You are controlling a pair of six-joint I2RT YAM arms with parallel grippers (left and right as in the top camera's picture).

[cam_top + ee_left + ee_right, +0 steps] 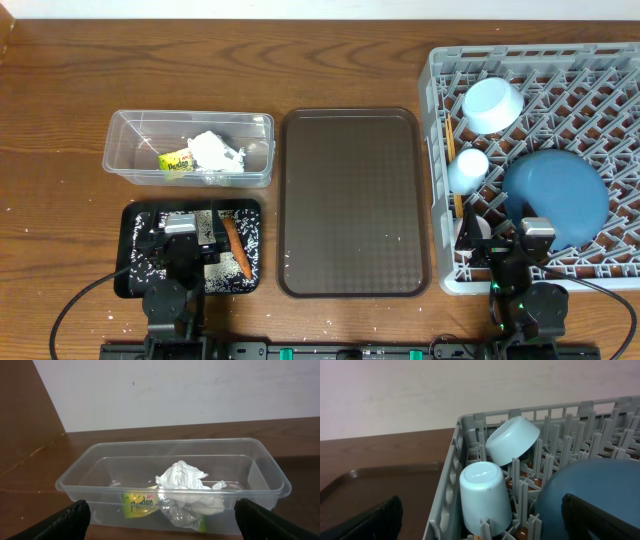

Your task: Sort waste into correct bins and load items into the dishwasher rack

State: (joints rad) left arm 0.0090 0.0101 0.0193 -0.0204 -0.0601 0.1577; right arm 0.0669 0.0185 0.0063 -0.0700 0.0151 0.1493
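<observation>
The clear tub (135, 150) holds the crumpled white tissue (215, 152) and the yellow-green wrapper (177, 161); both also show in the left wrist view, tissue (182, 480) and wrapper (140, 505). The black tray (135, 285) holds the orange carrot (236, 250) and scattered rice grains (250, 232). My left gripper (190, 238) is open and empty above the black tray, facing the tub (172, 455). The grey rack (610, 80) holds the light-blue bowl (493, 103), a light-blue cup (467, 168), the dark-blue plate (558, 195) and chopsticks (455, 140). My right gripper (503, 240) is open and empty at the rack's front edge. A white-pink cup shows partly hidden under my right gripper.
The brown serving tray (350, 200) lies between the bins and the rack; its corner shows in the right wrist view (370, 485). A few rice grains lie on the wooden table near the front edge. In the right wrist view the cup (485, 492) stands upside down by the rack wall (450, 475).
</observation>
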